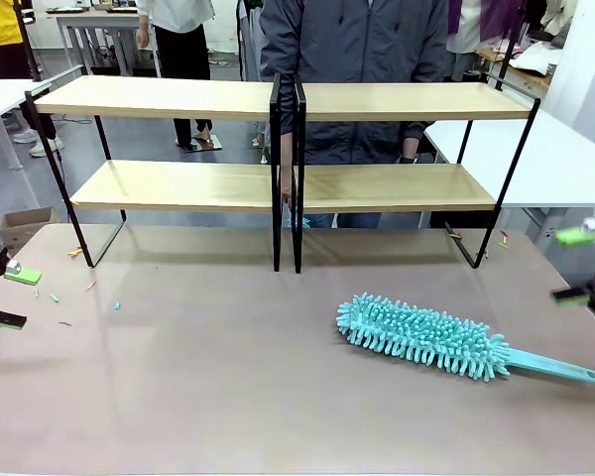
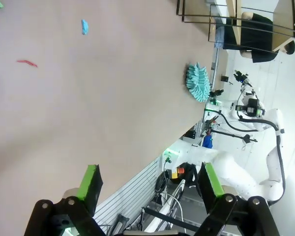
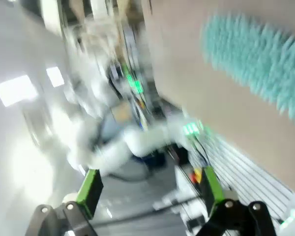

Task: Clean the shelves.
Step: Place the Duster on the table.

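Observation:
The shelves (image 1: 278,99) are two black-framed racks with light-wood boards, standing side by side across the far half of the table. A corner of them shows in the left wrist view (image 2: 236,19). A fluffy teal duster (image 1: 426,337) lies on the table at the right, handle pointing right; it also appears as the teal duster (image 2: 199,82) and, blurred, as the duster (image 3: 255,59). My left gripper (image 1: 2,295) hangs open at the table's left edge, its pads (image 2: 91,179) wide apart and empty. My right gripper (image 1: 580,266) is open at the right edge, with nothing between its pads (image 3: 91,189).
A person (image 1: 357,59) in a dark jacket stands behind the shelves. Small coloured scraps (image 1: 55,296) lie on the brown table top at the left, seen too as a blue scrap (image 2: 84,26). White tables (image 1: 545,159) stand at both sides beyond.

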Action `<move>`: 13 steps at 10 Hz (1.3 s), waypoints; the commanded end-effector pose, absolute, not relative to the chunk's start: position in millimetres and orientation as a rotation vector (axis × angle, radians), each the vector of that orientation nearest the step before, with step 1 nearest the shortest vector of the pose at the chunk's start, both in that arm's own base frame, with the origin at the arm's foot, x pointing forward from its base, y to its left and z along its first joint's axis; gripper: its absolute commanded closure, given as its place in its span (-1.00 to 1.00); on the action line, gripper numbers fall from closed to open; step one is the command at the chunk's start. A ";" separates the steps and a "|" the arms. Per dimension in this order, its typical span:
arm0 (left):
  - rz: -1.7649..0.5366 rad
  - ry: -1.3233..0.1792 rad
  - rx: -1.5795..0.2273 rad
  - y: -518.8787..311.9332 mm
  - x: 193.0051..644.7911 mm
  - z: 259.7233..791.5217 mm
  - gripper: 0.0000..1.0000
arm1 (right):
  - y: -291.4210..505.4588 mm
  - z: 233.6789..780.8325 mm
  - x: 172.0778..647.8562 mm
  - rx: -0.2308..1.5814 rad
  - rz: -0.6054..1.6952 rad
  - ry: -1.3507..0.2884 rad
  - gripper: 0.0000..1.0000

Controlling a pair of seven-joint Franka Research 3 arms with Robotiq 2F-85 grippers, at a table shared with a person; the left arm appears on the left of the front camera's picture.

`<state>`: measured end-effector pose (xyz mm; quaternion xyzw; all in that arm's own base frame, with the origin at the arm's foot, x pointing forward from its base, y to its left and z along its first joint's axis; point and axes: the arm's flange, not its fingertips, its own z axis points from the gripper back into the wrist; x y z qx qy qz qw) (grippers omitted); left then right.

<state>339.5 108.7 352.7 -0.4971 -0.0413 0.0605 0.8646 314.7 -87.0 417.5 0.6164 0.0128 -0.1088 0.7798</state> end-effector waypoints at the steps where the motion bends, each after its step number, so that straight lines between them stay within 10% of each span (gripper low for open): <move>1: 0.116 -0.091 -1.057 106.1 334.2 353.0 -1.00 | -69.5 418.4 303.2 1.279 -0.076 0.089 -1.00; 13: 0.116 -0.091 -1.057 106.1 334.2 353.0 -1.00 | -69.5 418.4 303.2 1.279 -0.076 0.089 -1.00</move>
